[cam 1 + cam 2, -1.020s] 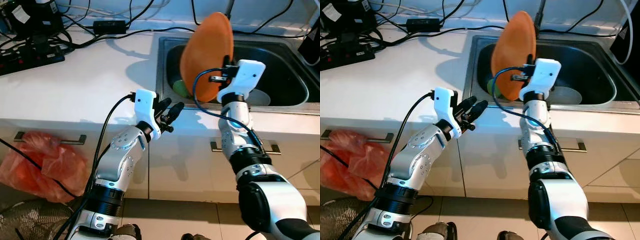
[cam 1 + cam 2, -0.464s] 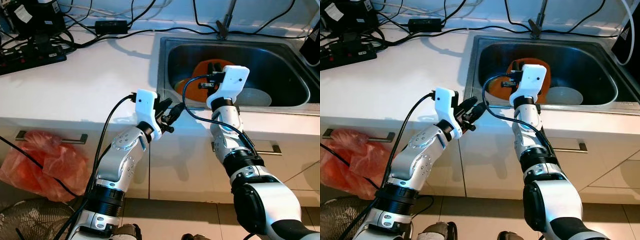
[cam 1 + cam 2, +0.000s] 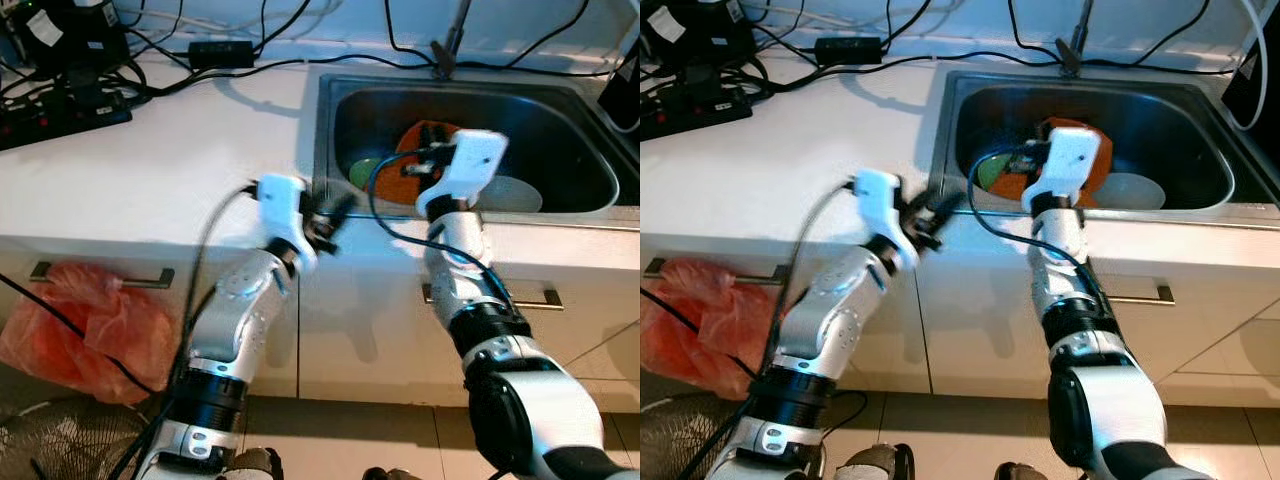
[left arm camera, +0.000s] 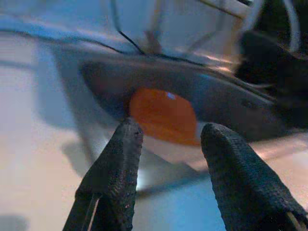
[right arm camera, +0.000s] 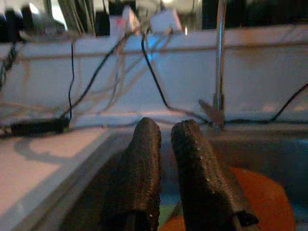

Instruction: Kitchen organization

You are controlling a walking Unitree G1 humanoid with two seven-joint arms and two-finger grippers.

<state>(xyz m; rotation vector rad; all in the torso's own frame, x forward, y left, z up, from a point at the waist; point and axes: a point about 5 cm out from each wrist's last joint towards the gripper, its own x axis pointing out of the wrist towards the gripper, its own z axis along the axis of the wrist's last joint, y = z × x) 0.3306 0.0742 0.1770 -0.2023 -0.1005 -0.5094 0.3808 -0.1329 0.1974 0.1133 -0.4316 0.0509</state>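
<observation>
Orange plate [image 3: 418, 165] down in the steel sink [image 3: 585, 148], leaning beside a green item [image 3: 364, 171] and a pale bowl [image 3: 515, 193]. Right gripper [image 5: 163, 144] above the plate at the sink's front edge, jaws nearly together, nothing between them. Left gripper [image 4: 168, 144] over the white surface [image 3: 160, 160] just outside the sink's left rim, blurred, jaws parted and empty. Cables [image 3: 90, 80] across the back.

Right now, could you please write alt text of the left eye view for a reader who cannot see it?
The right gripper reaches over a steel sink holding an orange plate, a green item and a pale bowl. The blurred left gripper hovers at the white counter's edge.
</observation>
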